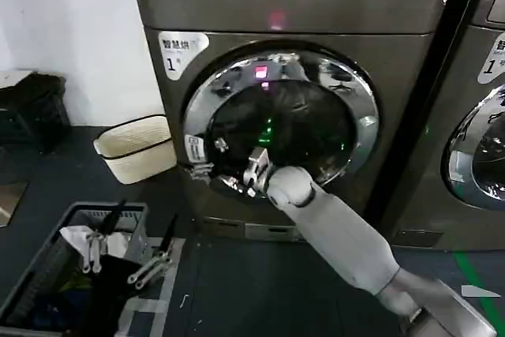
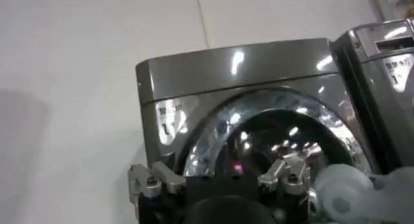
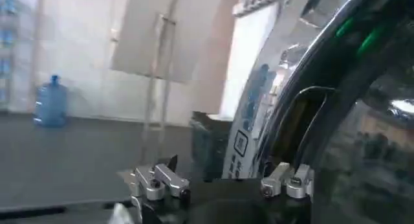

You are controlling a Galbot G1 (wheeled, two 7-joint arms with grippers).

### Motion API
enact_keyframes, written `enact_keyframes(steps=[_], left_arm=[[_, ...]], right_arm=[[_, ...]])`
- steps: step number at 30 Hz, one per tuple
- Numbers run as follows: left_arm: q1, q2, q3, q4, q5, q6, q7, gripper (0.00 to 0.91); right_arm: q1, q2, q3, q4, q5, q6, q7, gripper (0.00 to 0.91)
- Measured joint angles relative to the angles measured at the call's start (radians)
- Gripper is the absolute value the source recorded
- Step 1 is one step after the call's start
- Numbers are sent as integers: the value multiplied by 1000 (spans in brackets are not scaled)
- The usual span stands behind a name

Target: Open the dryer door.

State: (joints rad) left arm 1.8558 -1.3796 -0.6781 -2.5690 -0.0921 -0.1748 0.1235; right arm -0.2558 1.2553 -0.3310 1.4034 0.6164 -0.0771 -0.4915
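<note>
Nearby, cream basket point(image 1: 136, 146) left of dryer point(image 1: 292, 5), twin machine point(image 1: 473, 116) right

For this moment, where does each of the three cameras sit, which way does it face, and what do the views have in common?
Head view: from the robot's head, looking forward and down at the dryer; the right arm reaches to the dryer door, right tool at its lower left rim.
Left wrist view: low and back from the machine, facing the dryer door; left tool open in the foreground.
Right wrist view: right beside the chrome rim, facing along it; right tool open.
Shared: all three show the door.
</note>
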Motion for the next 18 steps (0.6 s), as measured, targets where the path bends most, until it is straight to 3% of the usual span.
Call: enact_keyframes(steps=[11, 18], left_arm=[[-74, 58, -67, 0, -143, 89, 12, 907], [-153, 127, -138, 8, -257, 114, 66, 907]], right_arm=[[-46, -99, 19, 146, 71, -11, -88, 907], [-78, -148, 33, 225, 99, -30, -130, 907]])
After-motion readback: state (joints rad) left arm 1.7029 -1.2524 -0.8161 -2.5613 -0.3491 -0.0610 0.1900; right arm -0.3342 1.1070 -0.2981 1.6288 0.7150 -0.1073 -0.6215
